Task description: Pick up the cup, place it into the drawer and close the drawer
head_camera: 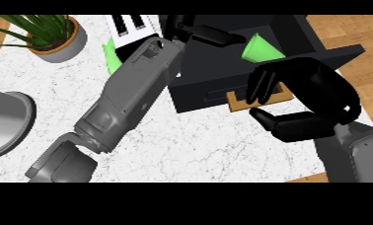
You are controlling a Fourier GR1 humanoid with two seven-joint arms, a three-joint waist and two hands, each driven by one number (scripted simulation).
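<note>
The left forearm is stretching diagonally up the middle of the head view, and the left hand [198, 32] is showing above the open black drawer [211, 68]; only some dark fingers are visible past the wrist, lying fairly straight and pointing towards the green cup [260, 49], which is lying tilted inside the drawer just beyond those fingertips; whether the fingers are touching the cup cannot be told, though nothing is showing curled round it.

The right hand [320, 95] is hovering below and to the right of the cup, over the drawer's front edge; its fingers are hanging curved downwards and its thumb is lying apart beneath them, with a clear gap between and nothing held, so the hand is standing relaxed and unclenched; a tan handle [247, 101] on the drawer's front is peeking out just left of those fingers, partly hidden by them.

Behind the left forearm, a second green object [111, 54] is poking out at its left side, beside a black-and-white striped thing [131, 24] above it; what either is cannot be told.

Far to the left of both hands, a potted plant [51, 34] is sitting on the white marble counter [211, 145], and a grey metal rim [16, 120] is curving in at the left edge.
</note>
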